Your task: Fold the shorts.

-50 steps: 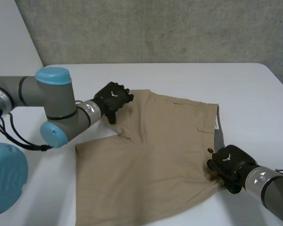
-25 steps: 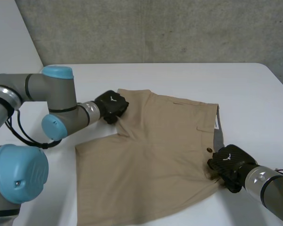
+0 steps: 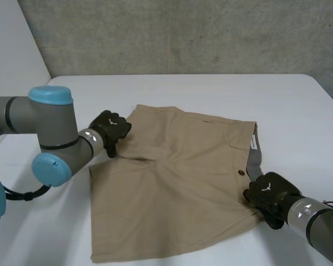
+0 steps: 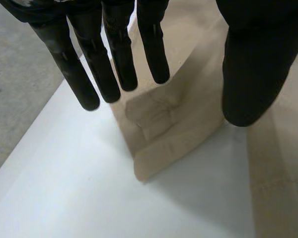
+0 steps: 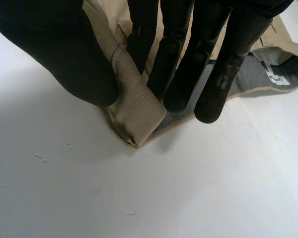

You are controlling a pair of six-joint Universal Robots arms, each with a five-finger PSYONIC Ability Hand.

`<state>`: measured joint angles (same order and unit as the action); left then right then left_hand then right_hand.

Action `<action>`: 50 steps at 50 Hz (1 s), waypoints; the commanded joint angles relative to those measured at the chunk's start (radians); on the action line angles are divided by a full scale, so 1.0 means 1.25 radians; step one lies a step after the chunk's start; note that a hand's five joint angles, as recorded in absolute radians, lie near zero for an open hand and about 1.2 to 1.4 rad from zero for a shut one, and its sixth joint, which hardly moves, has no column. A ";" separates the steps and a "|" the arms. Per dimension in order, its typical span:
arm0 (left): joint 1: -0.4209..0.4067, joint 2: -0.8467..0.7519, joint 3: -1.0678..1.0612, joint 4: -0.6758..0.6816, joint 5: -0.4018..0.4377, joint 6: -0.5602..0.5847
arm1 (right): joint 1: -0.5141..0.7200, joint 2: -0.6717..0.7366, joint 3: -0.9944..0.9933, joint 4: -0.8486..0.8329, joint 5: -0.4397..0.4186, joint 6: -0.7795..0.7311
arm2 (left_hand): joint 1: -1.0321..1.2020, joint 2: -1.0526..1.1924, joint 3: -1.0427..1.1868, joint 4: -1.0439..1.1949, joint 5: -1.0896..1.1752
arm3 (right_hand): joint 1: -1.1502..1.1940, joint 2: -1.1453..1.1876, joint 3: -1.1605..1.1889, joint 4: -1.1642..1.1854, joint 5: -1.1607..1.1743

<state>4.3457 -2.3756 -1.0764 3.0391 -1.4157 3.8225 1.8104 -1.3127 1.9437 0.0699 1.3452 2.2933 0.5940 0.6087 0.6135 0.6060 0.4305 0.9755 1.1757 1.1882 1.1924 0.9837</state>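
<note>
Grip comes first: my right hand pinches the waistband corner of the khaki shorts between thumb and straight fingers; my left hand has a rumpled bit of leg hem rising between thumb and fingers, which I judge a loose pinch; outward from both, the shorts lie spread nearly flat on the white table, grey lining showing at the waist; no fold is laid yet, so I judge only the grasping done and all the folding left.
</note>
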 commanded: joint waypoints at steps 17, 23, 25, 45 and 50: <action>0.056 -0.036 0.074 0.043 0.116 -0.088 | -0.004 -0.004 0.006 -0.001 0.000 0.000 | -0.016 -0.027 -0.031 -0.025 -0.024 | 0.337 0.176 0.166 0.163 0.190; 0.065 -0.072 0.104 0.016 0.158 -0.092 | -0.003 -0.002 0.007 -0.001 -0.001 0.000 | 0.029 0.017 0.013 0.019 0.020 | 0.337 0.176 0.166 0.163 0.190; 0.065 -0.087 0.119 0.006 0.158 -0.092 | -0.001 -0.002 0.007 -0.001 0.000 0.000 | 0.066 0.055 0.051 0.057 0.058 | 0.337 0.176 0.166 0.163 0.190; 0.060 -0.061 0.067 -0.046 0.015 -0.083 | -0.003 -0.002 0.007 -0.002 0.000 0.000 | 0.642 0.630 0.626 0.632 0.633 | 0.337 0.176 0.166 0.163 0.190; 0.054 -0.012 -0.016 -0.040 0.011 -0.083 | -0.003 -0.002 0.007 -0.001 0.000 0.000 | 0.642 0.630 0.626 0.632 0.633 | 0.337 0.176 0.166 0.163 0.190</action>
<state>4.4238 -2.4757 -0.9708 2.9822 -1.3956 3.7184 1.8069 -1.3146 1.9528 0.0675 1.3448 2.2933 1.1180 1.1944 1.1865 1.1973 0.9725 0.9755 1.1757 1.1882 1.1924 0.9839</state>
